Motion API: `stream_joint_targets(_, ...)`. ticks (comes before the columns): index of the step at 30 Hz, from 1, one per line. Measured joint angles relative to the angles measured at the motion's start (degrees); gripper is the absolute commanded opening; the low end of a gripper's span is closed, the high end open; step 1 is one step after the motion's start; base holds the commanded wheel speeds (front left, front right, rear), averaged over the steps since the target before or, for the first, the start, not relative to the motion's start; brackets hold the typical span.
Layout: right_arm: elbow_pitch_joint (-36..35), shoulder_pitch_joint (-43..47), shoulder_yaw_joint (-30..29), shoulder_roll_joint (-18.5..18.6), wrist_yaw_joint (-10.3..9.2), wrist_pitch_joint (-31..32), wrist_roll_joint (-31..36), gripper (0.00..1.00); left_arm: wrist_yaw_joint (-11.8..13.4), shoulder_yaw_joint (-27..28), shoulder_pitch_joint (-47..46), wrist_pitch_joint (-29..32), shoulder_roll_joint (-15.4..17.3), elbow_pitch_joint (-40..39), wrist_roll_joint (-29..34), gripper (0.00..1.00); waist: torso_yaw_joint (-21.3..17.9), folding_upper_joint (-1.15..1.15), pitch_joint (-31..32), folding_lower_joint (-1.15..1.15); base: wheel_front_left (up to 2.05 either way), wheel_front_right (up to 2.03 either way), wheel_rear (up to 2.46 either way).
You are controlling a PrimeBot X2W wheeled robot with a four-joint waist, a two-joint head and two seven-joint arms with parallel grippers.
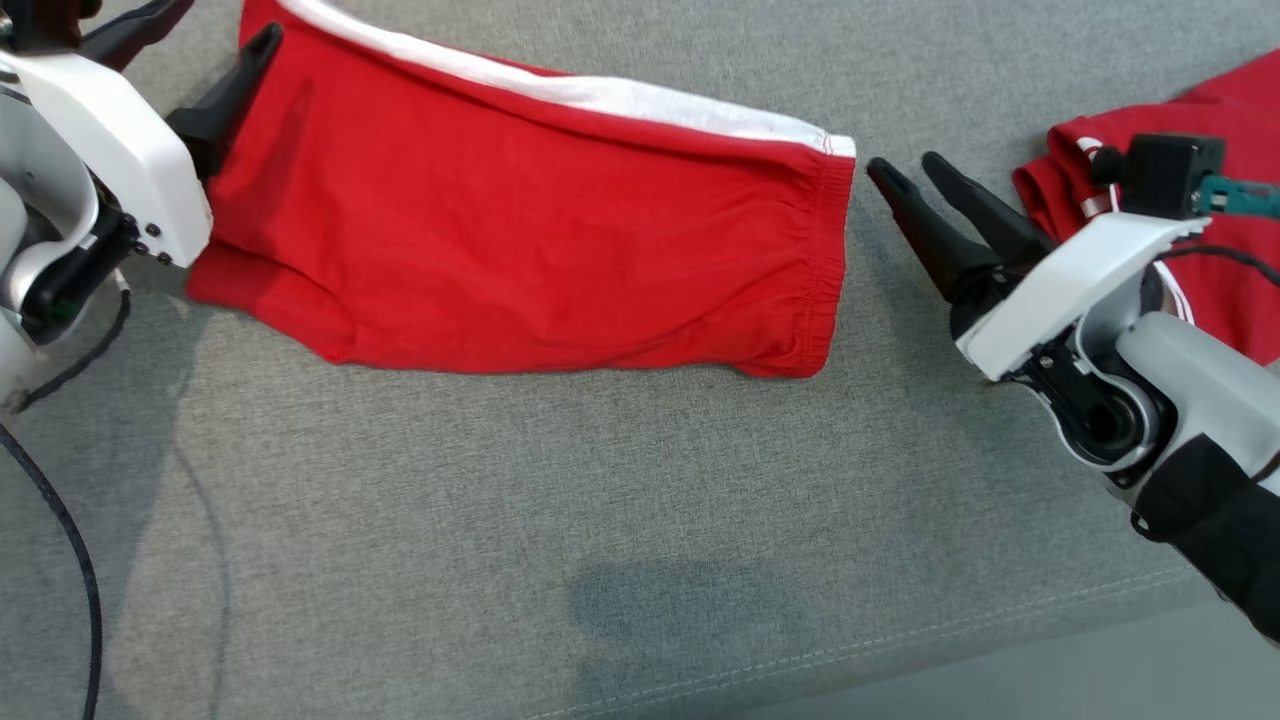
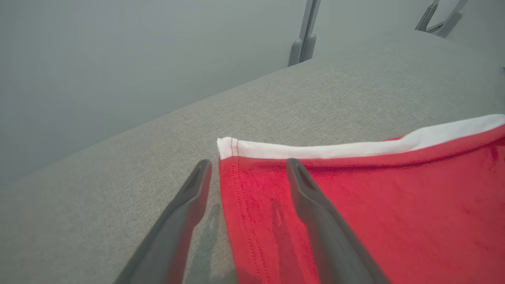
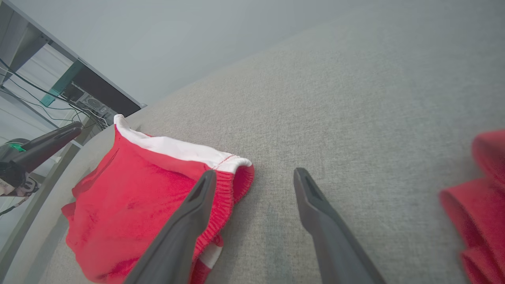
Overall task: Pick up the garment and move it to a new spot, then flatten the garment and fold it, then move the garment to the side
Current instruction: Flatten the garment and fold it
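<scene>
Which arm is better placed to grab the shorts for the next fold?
Probably left: the left gripper is open astride the shorts at the hem; the right gripper is open but off the waistband.

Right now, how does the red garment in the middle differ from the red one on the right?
The middle garment lies spread fairly flat; the right garment is bunched. The middle garment has a broad white band along its far edge; the right garment shows thin white stripes. The middle garment is in plain sight; the right garment is partly behind the right arm. Both are red, on the grey fabric surface.
</scene>
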State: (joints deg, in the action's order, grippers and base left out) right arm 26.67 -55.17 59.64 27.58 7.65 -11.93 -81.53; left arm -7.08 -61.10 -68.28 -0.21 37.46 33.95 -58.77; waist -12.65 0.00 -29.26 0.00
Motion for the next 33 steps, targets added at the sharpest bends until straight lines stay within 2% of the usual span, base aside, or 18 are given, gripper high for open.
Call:
stream_joint_targets(7, -0.03, 4.31, 0.75, 0.71, 0.0, -1.23, 0.34, 1.0, 0.0, -0.91, 5.4, -6.09, -0.82, 1.18, -1.09, 1.0, 1.25, 0.0, 4.06, 0.0, 0.0, 0.0, 0.0)
stream_joint_targets(16, -0.19, 8.3, 0.76, 0.8, 0.0, -1.8, 1.48, 1.0, 0.71, 0.81, 15.38, -12.67, -4.71, 3.63, -5.03, 1.0, 4.44, 0.0, 8.77, 0.0, 0.0, 0.0, 0.0)
stream_joint_targets(21, -0.25, 8.88, 0.45, -0.32, 0.0, -2.24, 2.52, 1.0, 2.08, 3.05, 18.26, -13.92, -7.08, 5.66, -6.02, 1.0, 4.89, 0.0, 8.13, 0.0, 0.0, 0.0, 0.0)
stream_joint_targets(33, -0.37, 11.0, -1.88, -1.62, 0.0, -2.24, 4.25, 1.0, 2.08, 8.05, 20.36, -14.03, -12.2, 11.63, -7.44, 1.0, 3.4, 0.0, 6.44, 0.0, 0.0, 0.0, 0.0)
